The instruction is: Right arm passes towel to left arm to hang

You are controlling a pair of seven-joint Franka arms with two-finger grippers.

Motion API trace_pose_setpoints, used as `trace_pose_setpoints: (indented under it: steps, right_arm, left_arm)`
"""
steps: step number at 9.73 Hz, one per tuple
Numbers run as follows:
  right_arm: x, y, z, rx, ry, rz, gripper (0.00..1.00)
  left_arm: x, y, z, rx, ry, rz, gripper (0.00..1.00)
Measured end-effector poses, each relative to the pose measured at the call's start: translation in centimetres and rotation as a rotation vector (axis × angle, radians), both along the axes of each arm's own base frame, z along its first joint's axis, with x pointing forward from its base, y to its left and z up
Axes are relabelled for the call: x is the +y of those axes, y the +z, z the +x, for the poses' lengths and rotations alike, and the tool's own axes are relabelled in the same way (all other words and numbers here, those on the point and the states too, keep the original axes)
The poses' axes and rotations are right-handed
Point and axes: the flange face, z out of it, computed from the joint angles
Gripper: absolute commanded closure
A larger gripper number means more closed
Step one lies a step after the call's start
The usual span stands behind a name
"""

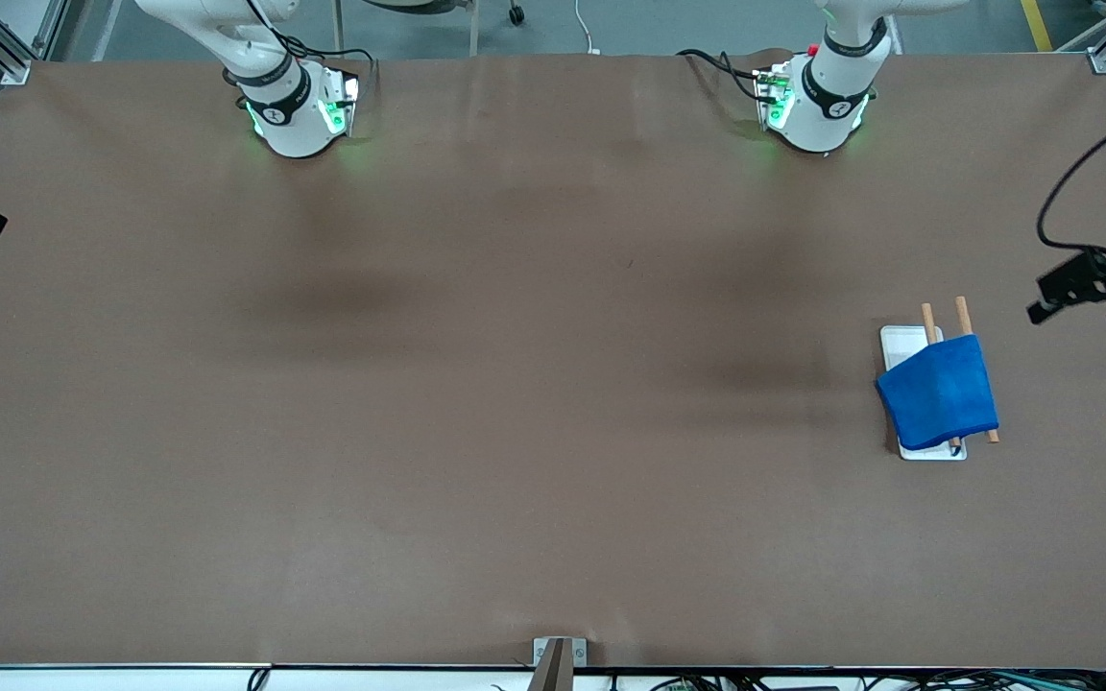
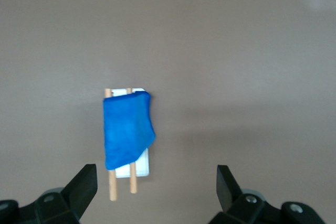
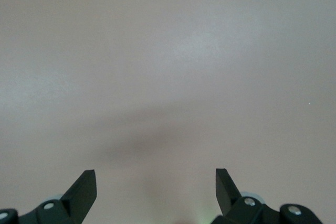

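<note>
The blue towel (image 1: 939,392) hangs draped over two wooden rods (image 1: 964,315) of a small rack with a white base (image 1: 899,341), toward the left arm's end of the table. It also shows in the left wrist view (image 2: 126,129). My left gripper (image 2: 156,184) is open and empty, held high over the table beside the rack; it shows at the edge of the front view (image 1: 1081,312). My right gripper (image 3: 156,184) is open and empty, high over bare table toward the right arm's end. Neither gripper touches the towel.
The brown table top (image 1: 515,432) stretches wide around the rack. The two arm bases (image 1: 294,115) (image 1: 817,106) stand along the edge farthest from the front camera. A small metal bracket (image 1: 558,657) sits at the nearest edge.
</note>
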Motion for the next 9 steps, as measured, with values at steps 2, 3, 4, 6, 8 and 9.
trace_pose_setpoints:
  steps: [2,3,4,6,8,9]
  right_arm:
    - [-0.4,0.2,0.0,-0.007,0.037,-0.012,0.00]
    - [-0.6,0.2,0.0,-0.008,0.044,-0.021,0.00]
    - [-0.7,0.2,0.0,-0.009,0.042,-0.022,0.00]
    - [-0.9,0.2,0.7,-0.012,0.039,-0.025,0.00]
    - [-0.9,0.2,1.1,-0.014,0.038,-0.027,0.00]
    - [-0.9,0.2,1.1,-0.014,0.038,-0.027,0.00]
  left_arm:
    - [-1.5,3.0,-1.1,0.006,-0.031,0.020,0.00]
    - [-1.3,5.5,-1.9,0.028,-0.018,0.019,0.00]
    - [-1.1,7.5,-2.4,0.035,0.002,0.017,0.00]
    - [-0.9,9.2,-3.3,0.062,0.034,0.019,0.00]
    - [-1.4,8.9,-3.7,0.097,0.028,0.034,0.00]
    - [-1.8,8.6,-3.8,0.106,0.021,0.047,0.00]
